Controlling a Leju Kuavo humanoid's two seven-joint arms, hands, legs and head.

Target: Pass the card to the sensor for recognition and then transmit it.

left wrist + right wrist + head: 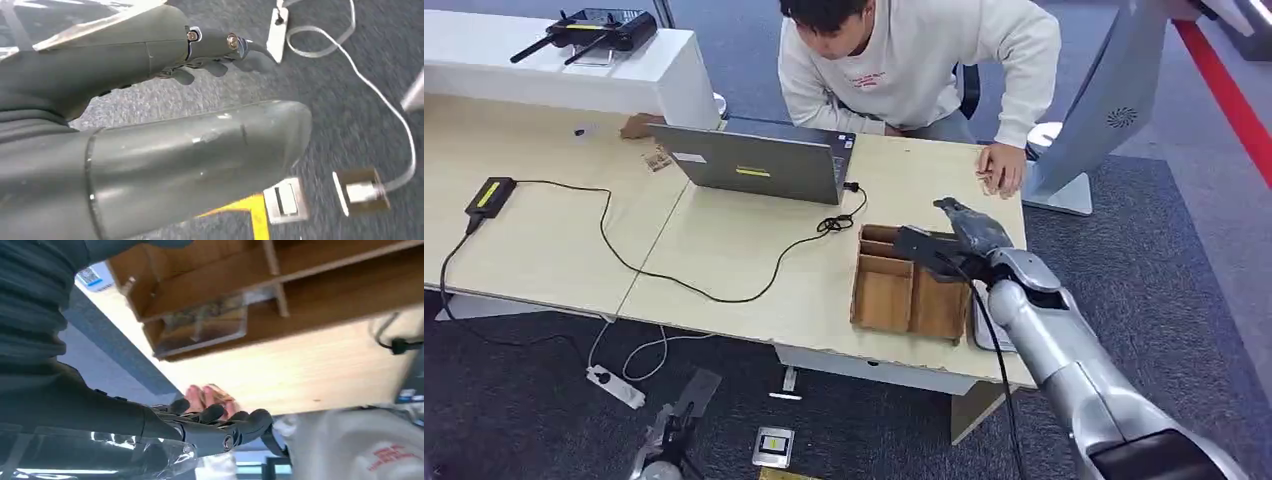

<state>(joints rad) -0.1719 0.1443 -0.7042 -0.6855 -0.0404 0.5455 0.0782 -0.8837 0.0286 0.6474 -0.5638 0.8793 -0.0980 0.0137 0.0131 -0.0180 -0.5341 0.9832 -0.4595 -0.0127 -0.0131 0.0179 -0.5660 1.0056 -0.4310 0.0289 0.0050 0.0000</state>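
A: Where's the card?

B: Looks like the flat pale piece (pixel 205 322) lying in an end compartment of the tray (pixel 894 295). It's blurred, so that's my best guess.

A: Handling?

B: Probably light, thin, stiff and slick. Lying flat on the tray floor, it's hard to get under. I'd pinch a free edge near the compartment wall and squeeze gently.

A: Robot hands?

B: Right robot hand (pixel 969 228) hovers over the tray's far corner, fingers loosely spread, holding nothing. Left robot hand (pixel 672 425) hangs below the desk (pixel 754 260), well away from the tray, fingers out, nothing held.

A: Risks?

B: A person's hand (pixel 1001 167) rests on the desk just beyond the tray.
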